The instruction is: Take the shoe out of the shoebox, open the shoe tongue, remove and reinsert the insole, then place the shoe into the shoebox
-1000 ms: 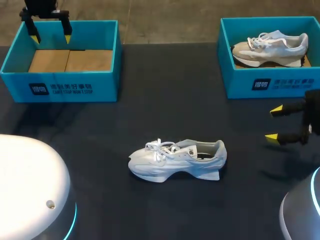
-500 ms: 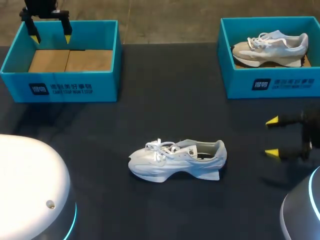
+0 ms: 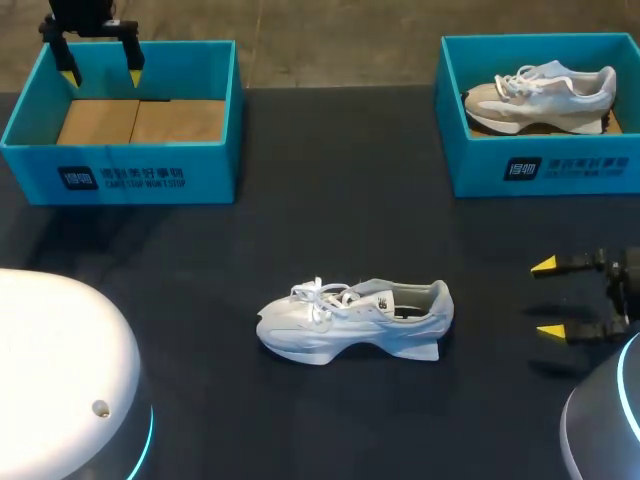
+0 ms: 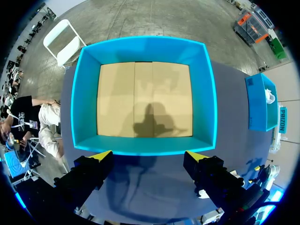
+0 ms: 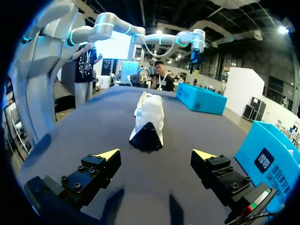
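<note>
Dark table (image 3: 330,200): white laced sneaker (image 3: 355,320); right tool (image 3: 547,297), left tool (image 3: 102,77) both gape empty; careless approach may shove it.

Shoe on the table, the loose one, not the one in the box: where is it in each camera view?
Head view: the shoe lies mid-table, toe towards my left side.
Left wrist view: I cannot make it out there.
Right wrist view: the shoe lies straight ahead of the open right gripper, heel towards it.
Shared landmark: the empty box, below the left gripper and beyond the shoe in the right wrist view.
</note>
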